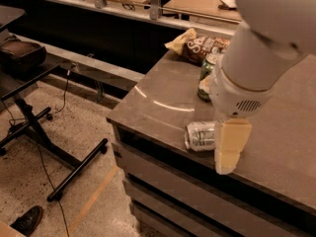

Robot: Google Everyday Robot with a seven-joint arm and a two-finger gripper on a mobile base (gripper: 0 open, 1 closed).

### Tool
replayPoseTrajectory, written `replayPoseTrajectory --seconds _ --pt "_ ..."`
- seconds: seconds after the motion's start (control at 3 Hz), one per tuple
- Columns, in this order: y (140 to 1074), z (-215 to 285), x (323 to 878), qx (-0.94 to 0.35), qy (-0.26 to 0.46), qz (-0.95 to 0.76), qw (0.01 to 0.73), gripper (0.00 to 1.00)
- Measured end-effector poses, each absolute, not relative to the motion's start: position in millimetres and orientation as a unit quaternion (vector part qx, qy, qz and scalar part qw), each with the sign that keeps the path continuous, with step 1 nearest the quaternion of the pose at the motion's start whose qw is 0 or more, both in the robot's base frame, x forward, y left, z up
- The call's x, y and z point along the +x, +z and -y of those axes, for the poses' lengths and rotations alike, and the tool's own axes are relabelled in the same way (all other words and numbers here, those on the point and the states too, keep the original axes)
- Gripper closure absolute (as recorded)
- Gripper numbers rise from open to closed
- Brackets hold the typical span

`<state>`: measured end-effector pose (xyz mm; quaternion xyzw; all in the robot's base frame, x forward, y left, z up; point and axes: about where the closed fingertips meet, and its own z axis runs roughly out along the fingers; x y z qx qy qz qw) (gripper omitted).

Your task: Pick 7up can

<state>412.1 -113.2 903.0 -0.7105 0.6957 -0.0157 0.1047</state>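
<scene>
pale silver-white, green-printed 7up can lies sideways at lower centre; cream gripper covers its right end, and i cannot tell its opening or hold. likely light, slick, dentable, prone to roll: grip across mid-body.

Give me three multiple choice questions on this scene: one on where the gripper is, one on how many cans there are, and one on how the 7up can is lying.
1. Where is the gripper?
A. Low by the floor
B. At the 7up can, near the front edge of the counter
C. Beyond the counter's far side

2. How many cans are on the counter?
A. One
B. Four
C. Two

3. How is the 7up can lying?
A. On its side
B. Upright
C. Crushed flat

Answers:
1 B: the gripper hangs right beside the can in this view.
2 C: the 7up can, plus a green can half hidden behind the arm.
3 A: its round top faces sideways, along the counter's edge.
</scene>
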Motion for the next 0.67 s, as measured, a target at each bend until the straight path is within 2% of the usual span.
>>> replayPoseTrajectory --seconds 0.67 --pt "842.8 75.3 420.1 -0.740 -0.008 -0.671 0.048 0.00"
